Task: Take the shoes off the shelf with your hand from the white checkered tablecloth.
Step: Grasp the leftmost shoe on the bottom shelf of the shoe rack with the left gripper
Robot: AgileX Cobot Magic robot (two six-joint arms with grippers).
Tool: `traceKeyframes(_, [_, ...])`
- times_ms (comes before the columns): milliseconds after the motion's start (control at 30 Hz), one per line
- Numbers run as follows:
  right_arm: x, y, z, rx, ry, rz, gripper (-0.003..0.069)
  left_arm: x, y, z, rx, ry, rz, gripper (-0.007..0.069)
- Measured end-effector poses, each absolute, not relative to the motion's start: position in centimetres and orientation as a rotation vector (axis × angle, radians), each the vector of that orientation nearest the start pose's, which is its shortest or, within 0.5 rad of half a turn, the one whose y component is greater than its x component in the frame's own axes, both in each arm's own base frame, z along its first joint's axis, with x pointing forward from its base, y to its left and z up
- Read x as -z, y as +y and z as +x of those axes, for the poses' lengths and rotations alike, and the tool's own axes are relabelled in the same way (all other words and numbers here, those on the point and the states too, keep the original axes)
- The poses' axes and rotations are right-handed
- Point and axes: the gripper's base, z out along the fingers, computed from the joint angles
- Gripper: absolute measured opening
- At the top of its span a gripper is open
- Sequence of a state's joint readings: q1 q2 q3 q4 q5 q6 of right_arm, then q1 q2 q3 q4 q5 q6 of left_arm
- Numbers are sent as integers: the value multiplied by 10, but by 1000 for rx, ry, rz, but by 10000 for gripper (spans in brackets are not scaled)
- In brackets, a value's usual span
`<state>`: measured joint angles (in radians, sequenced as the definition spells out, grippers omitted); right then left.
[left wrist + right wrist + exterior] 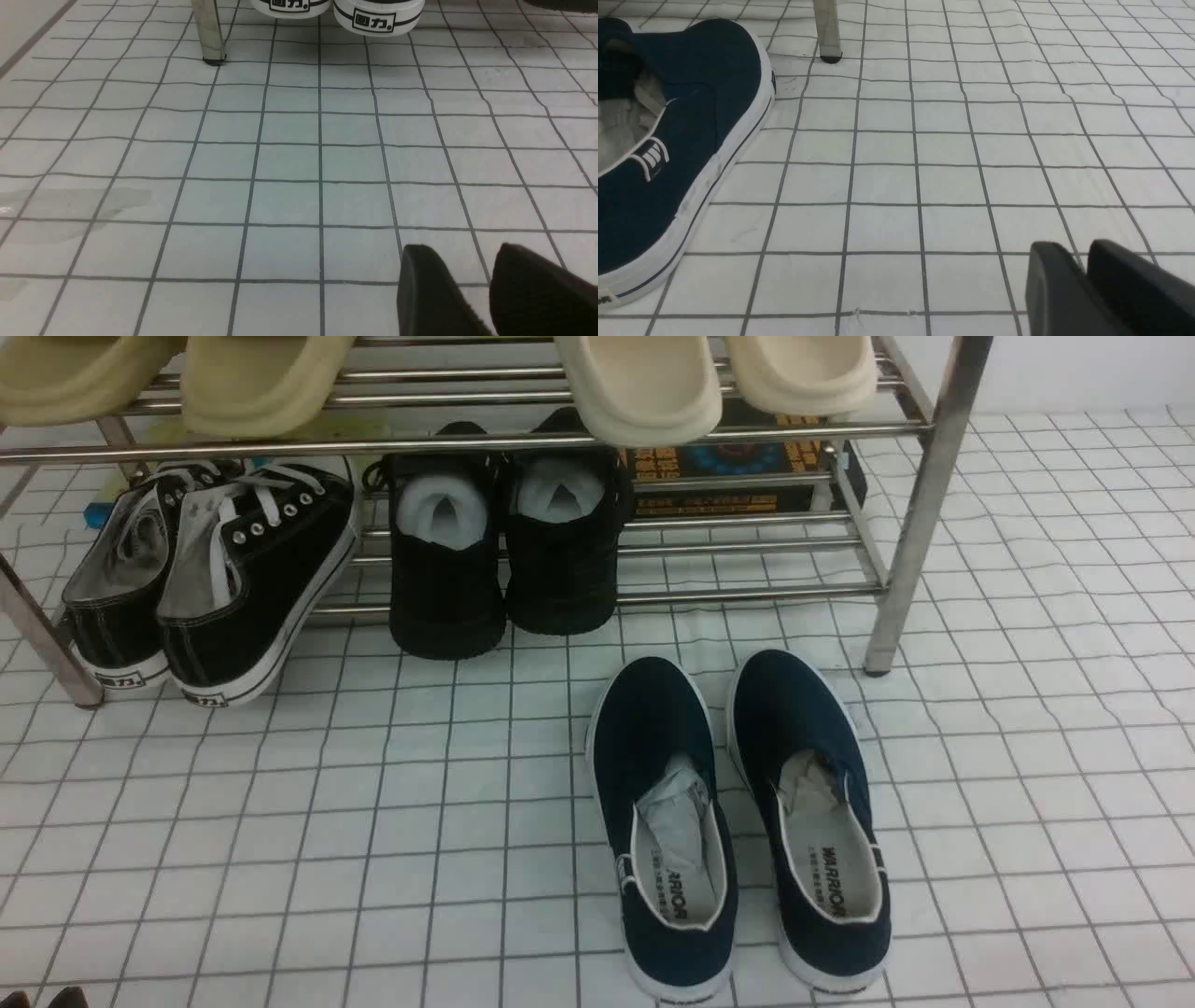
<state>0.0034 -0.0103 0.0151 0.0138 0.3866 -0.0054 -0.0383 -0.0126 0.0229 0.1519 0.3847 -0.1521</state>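
The shoes (210, 579) sit heels-out on the lower tier of the shelf (934, 495), within easy reach of the left claw (467, 254), which, like the right claw (1078, 252), looks partly open and empty.

The shoes (210, 583) lean on the lower rods at the left end of the shelf (920, 513), heels toward the camera. All-black shoes (504, 569) stand just beside them. Navy slip-ons (653, 737) sit on the white checkered tablecloth (373, 821) out front, and cream slippers (644, 392) rest on the top tier.

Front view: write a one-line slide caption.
Black canvas lace-up sneakers lean on shiny steel-rod shelf; navy slip-ons lie on white checkered tablecloth.
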Motion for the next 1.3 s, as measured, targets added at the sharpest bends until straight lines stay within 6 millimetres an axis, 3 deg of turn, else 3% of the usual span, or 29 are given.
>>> traceKeyframes(1133, [-174,1,52,-12,1875,0,155,-172,3,52,-19,1874,-14,239])
traceKeyframes(1200, [-174,1,52,-12,1875,0,157,-172,2,52,38,1872,-66,239])
traceKeyframes(1300, [-174,1,52,-12,1875,0,158,-173,-4,53,314,1843,-312,239])
